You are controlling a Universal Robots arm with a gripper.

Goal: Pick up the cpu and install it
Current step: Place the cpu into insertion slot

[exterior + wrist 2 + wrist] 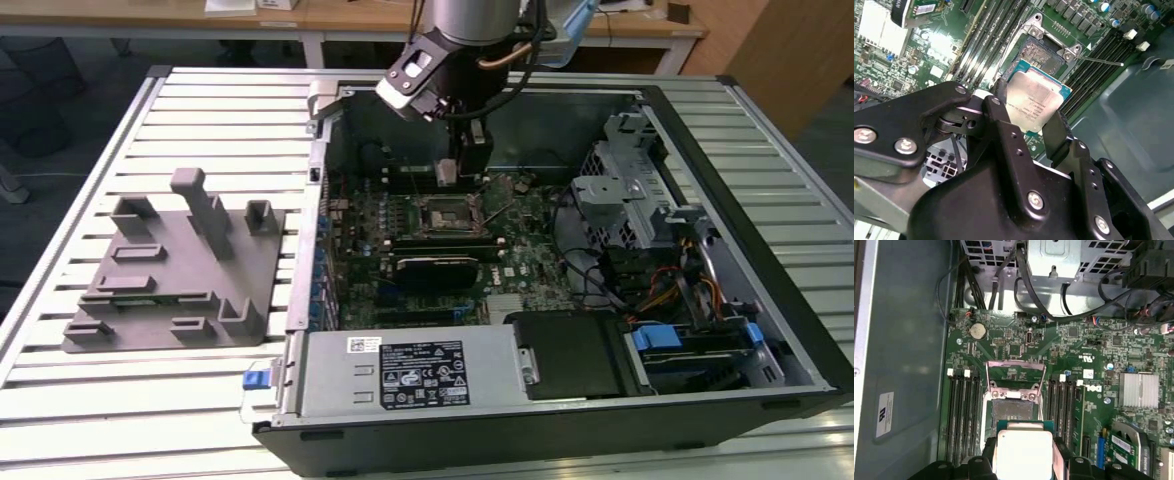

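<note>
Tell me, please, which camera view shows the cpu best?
The second wrist view: the cpu faces the camera with most of its silver top, gripped by the hand near the open socket. The first wrist view cuts part of it off. In the exterior view it is a small pale spot at the hand's tip.

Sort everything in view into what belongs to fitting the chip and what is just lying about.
Job: chip, held in the hand; open socket; circuit board; computer case.
Lying about: grey tray with posts; power supply box; drive cage.
</note>
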